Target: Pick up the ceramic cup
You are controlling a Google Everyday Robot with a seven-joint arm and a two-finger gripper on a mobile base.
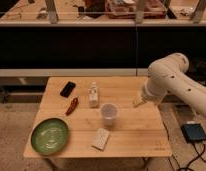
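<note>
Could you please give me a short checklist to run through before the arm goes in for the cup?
1. Cup upright on the table, rim up: ok.
2. Cup apart from the bottle and the white box: ok.
3. Gripper above the table's right side, to the right of the cup and not touching it: ok.
4. No object between gripper and cup: ok.
5. Cup contents: cannot tell.

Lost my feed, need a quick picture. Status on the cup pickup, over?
One gripper, picture-right of the cup, apart from it. Cup upright on the table. Small bottle just beyond cup, off the gripper's line.
</note>
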